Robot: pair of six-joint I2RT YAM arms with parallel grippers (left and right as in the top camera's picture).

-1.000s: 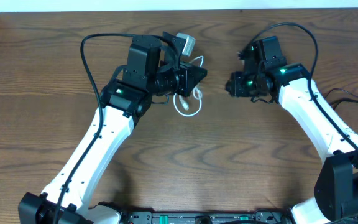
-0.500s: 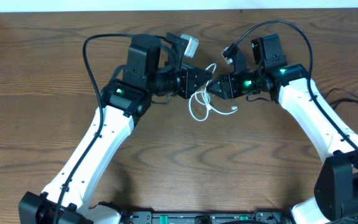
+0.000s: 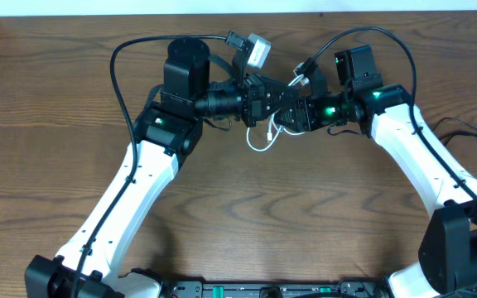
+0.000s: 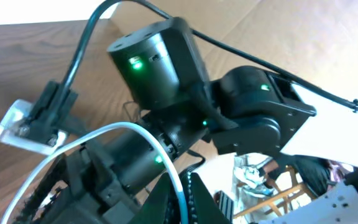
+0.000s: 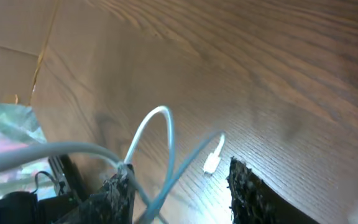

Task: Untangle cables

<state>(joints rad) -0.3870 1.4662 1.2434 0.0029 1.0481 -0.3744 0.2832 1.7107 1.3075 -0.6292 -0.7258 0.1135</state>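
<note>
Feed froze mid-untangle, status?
Left tool shut on white cable. Right tool open around same cable, plug dangling. Black cable in view.

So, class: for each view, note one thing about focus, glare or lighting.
Overhead: even light, sharp, soft arm shadows on the table. Left wrist: the white cable close to the lens is blurred. Right wrist: glare on the wood near the white plug; the near tool fingers are out of focus.

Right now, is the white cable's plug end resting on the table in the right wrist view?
No, the white cable's plug end hangs above the table.
</note>
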